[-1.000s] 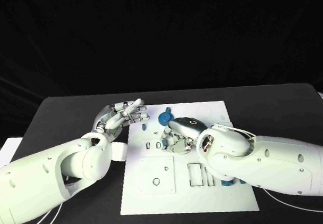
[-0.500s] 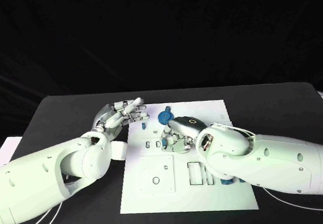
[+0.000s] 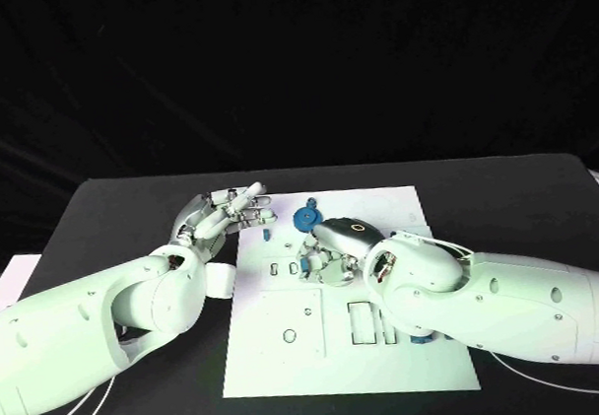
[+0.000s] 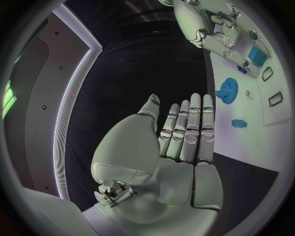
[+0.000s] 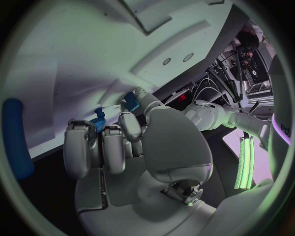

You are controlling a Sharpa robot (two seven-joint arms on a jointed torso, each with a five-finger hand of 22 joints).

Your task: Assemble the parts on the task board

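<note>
Over the task board (image 3: 350,361), toward its far end, the right hand (image 3: 336,253) hovers with its fingers curled above the surface. A small blue part (image 5: 131,101) sits at its fingertips in the right wrist view, with a second toothed blue piece (image 5: 97,121) close beside it. Whether the fingers actually pinch either piece cannot be told; contact is hidden by the fingers themselves.

The left hand (image 3: 225,213) hovers just off the board's far left corner, over the desk (image 3: 115,215), fingers extended side by side and holding nothing. The blue gear (image 4: 227,90) lies flat on the board beyond the left fingertips, with a small blue block (image 4: 239,123) nearer the board's edge. A long blue bar (image 5: 16,137) rests beside the board's near right side.

Fault risks, judged from this position:

- Slip. The part at the right fingertips is small against the fingers; uneven pressure may tip it or eject it across the board.
- Misalignment. If the part is pressed before it is square to its recess, it may jam or seat tilted.
- Collateral contact. The curled right fingers hover above neighbouring pieces and may displace them when lowered.
- Board shift. The board appears unsecured; a sideways push may slide it on the desk, since the left hand is not bracing it.
</note>
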